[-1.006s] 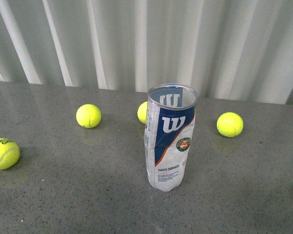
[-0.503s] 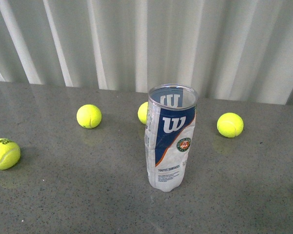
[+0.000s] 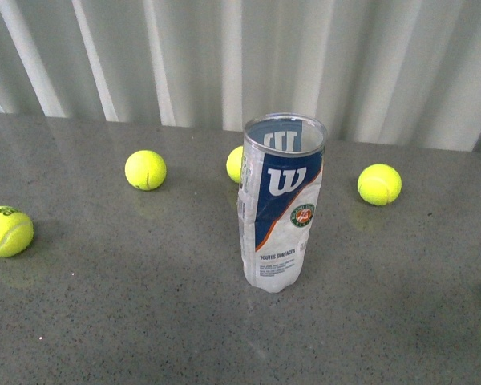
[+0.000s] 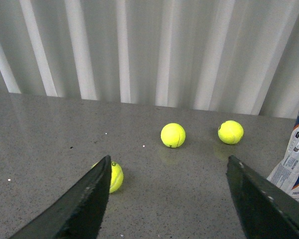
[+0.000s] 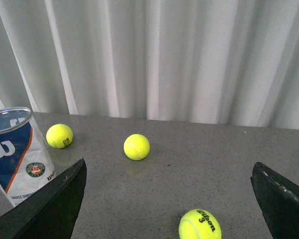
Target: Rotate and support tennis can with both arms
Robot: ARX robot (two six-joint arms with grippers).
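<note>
The left gripper has its fingers spread wide apart with nothing between them. The right gripper likewise has its fingers wide apart and empty. Neither arm appears in the front view.

The tennis can stands upright, open end up, near the middle of the worktop, with its label facing the front edge. In the left wrist view the can lies just outside one finger; in the right wrist view the can lies just beside one finger. Neither gripper touches it.

Step in hand, as judged: approach. No grasp or support is made yet. The next move calls for both grippers to close in on the can from opposite sides, one to turn it and one to steady it. The crinkled wall will likely yield under a firm clamp.

Five tennis balls lie on the worktop: one toward the left edge, one just behind the can, one toward the right rear. The area in front of the can is bare. A curtain bounds the rear edge.
</note>
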